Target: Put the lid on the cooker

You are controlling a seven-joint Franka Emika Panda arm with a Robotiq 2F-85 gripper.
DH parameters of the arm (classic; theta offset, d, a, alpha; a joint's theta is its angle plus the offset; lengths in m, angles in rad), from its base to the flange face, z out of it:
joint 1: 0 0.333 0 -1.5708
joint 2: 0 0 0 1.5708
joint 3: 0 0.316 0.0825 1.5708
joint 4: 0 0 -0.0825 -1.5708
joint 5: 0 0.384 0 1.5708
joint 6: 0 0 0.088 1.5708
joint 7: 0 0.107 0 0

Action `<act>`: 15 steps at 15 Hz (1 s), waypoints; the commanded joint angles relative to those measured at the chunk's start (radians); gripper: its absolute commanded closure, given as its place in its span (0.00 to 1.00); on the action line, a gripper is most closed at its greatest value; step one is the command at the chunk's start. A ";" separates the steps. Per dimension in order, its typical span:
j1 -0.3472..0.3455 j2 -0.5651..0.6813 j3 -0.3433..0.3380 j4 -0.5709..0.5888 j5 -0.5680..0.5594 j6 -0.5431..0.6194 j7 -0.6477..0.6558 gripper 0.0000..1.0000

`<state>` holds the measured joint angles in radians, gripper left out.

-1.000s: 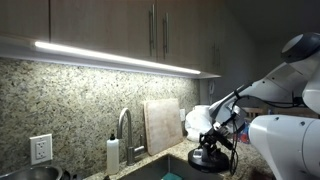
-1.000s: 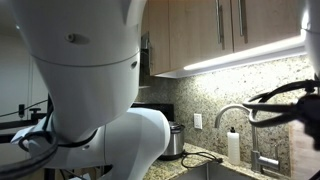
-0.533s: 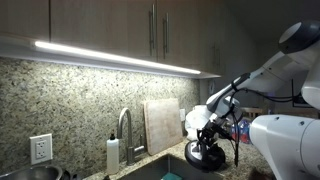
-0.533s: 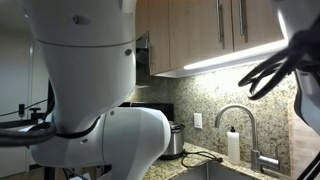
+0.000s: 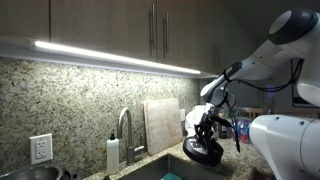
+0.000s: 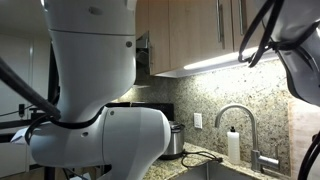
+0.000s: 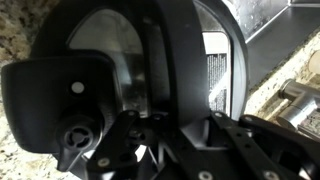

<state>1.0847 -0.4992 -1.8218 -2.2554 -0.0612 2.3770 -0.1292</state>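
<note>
As the lid (image 5: 203,152) is seen hanging under the gripper (image 5: 208,132) and off the cooker (image 6: 175,140), step in hand: the carry is judged to be under way, and seating is not yet done.
Claw: it is judged to be pinched on the lid from above; the contact itself is hidden by the fingers and by the dark lid.
Lid, place: in an exterior view it is held clear of the counter, just beside the cutting board (image 5: 162,122) and at the far side of the faucet (image 5: 125,125) from the wall outlet (image 5: 40,148).
Cooker, place: it is set on the counter against the granite backsplash, well apart from the lid; its opening cannot be made out.
Next move: the lid is to be taken across the sink and past the faucet, levelled, centred over the cooker's rim and lowered before release.
Lid, look: round, dark and glossy; in the wrist view it fills most of the frame, and bright reflections are shown on its dome. It is tilted slightly in the exterior view.
</note>
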 commanded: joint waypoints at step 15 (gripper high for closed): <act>-0.163 0.117 0.309 0.024 0.000 -0.189 -0.021 0.94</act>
<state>0.9884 -0.4451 -1.5970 -2.2334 -0.0918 2.2492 -0.1294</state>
